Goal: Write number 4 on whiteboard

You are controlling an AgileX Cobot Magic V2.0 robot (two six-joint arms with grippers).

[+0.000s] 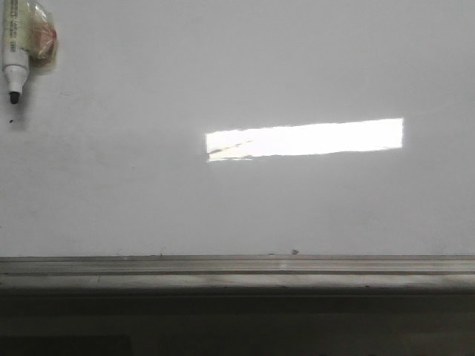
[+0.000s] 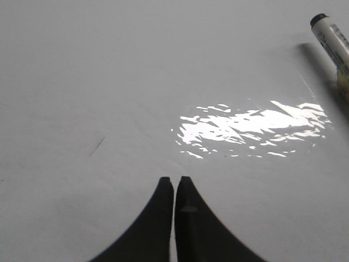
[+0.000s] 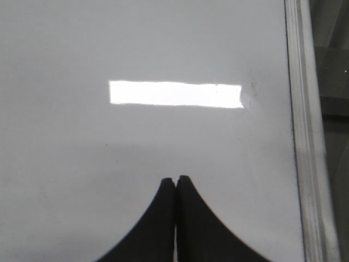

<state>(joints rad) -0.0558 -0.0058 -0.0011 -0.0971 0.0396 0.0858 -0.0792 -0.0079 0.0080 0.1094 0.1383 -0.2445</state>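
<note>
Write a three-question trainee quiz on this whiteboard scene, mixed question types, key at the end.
1. True or false: a 4 is already drawn on the whiteboard.
2. Where does the marker lie in the front view? A) upper left B) lower right C) centre
3. How do the left gripper and right gripper stand?

Key: 1. False, no digit shows. 2. A, cap off, tip bare. 3. Both shut, empty, over the board.

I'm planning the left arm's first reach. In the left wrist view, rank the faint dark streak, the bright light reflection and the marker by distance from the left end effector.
From the left end effector:
1. Faint dark streak, on the whiteboard to one side, and light reflection, to the other side: too close to call.
2. Marker, at the far corner, farthest.
</note>
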